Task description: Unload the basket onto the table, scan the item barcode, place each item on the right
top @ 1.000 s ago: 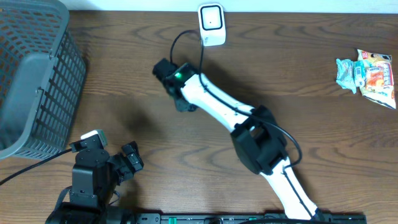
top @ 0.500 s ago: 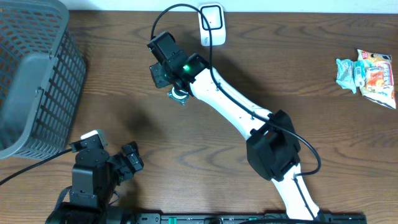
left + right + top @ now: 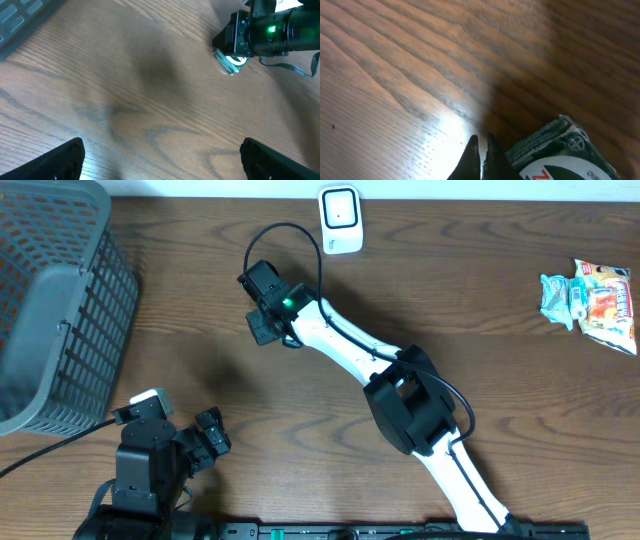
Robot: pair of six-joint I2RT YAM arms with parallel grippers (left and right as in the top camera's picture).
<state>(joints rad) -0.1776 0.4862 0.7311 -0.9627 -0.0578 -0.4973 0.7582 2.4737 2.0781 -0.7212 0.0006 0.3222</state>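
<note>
Packet [image 3: 560, 155], half cut off, seemingly touches the closed right end effector [image 3: 481, 139].

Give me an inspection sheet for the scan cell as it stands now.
Surface: brown wood-grain table, with a glare patch in the right wrist view.
Job's things: white scanner at the far edge; small packet close under the right hand.
Clutter: grey basket at far left; snack packets at far right.
Hands: left hand open, holding nothing; right hand shut, packet beside its tips, grip not confirmable.
Cables: black cable loops near the scanner; second cable leaves the left edge.
Surroundings: nothing seen.
</note>
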